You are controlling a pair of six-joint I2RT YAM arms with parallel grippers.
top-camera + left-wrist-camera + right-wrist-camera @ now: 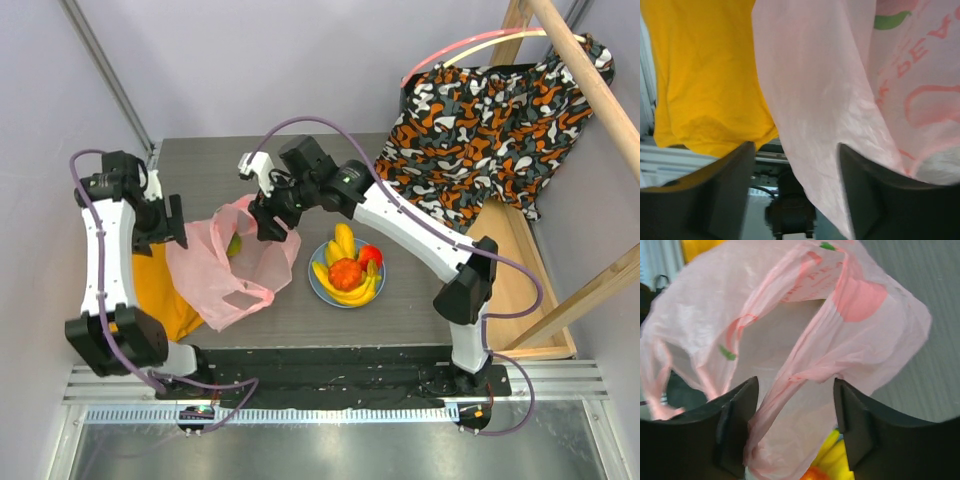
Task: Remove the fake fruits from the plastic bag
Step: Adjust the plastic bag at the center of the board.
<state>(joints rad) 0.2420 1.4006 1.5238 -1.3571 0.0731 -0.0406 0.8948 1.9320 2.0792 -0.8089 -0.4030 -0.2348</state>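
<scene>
The pink plastic bag (228, 270) lies crumpled on the table at centre left, with a green-orange round fruit (234, 245) showing in its mouth. A yellow banana bunch (343, 245), an orange ridged fruit (345, 273) and a red fruit (370, 254) sit on the light-blue plate (317, 288). My left gripper (172, 232) is at the bag's left edge; in the left wrist view the gripper (794, 165) is open with the bag film (820, 100) between the jaws. My right gripper (268, 228) is at the bag's upper right; in its own view it (796, 405) is open around a bag handle (805, 372).
A yellow cloth (160, 285) lies under the bag's left side and shows in the left wrist view (705, 75). A patterned fabric (490, 120) hangs on a wooden frame (590, 80) at the back right. The plate of fruit is just right of the bag.
</scene>
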